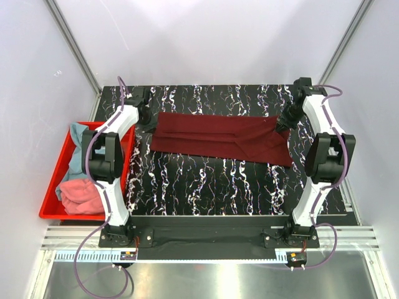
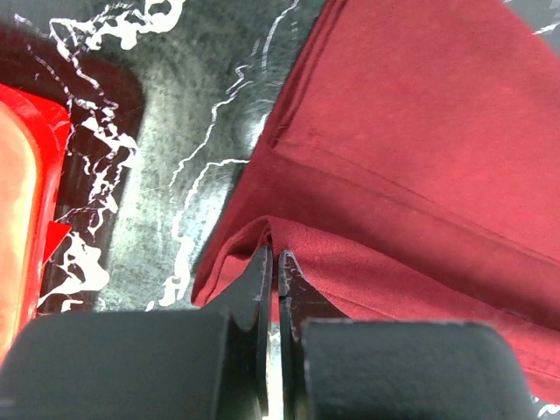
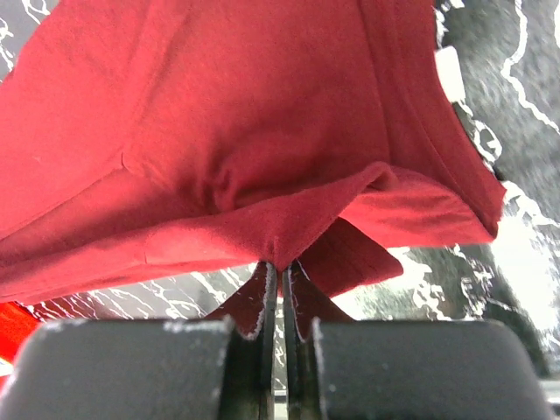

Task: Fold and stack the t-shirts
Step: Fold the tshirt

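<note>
The dark maroon t-shirt (image 1: pixel 221 138) lies as a long folded strip across the far half of the table. My left gripper (image 1: pixel 148 123) is shut on its left edge; the left wrist view shows the jaws (image 2: pixel 275 255) pinching the fold of maroon cloth (image 2: pixel 411 157). My right gripper (image 1: pixel 282 126) is shut on its right edge, lifting a peak of cloth (image 3: pixel 262 157) at the jaw tips (image 3: pixel 283 265). The teal-blue t-shirt (image 1: pixel 77 146) and the coral pink t-shirt (image 1: pixel 82 196) lie crumpled in the red bin.
The red plastic bin (image 1: pixel 53 190) sits at the table's left edge beside the left arm; its corner shows in the left wrist view (image 2: pixel 26 201). The black marbled table (image 1: pixel 212 187) is bounded by white walls behind and at both sides.
</note>
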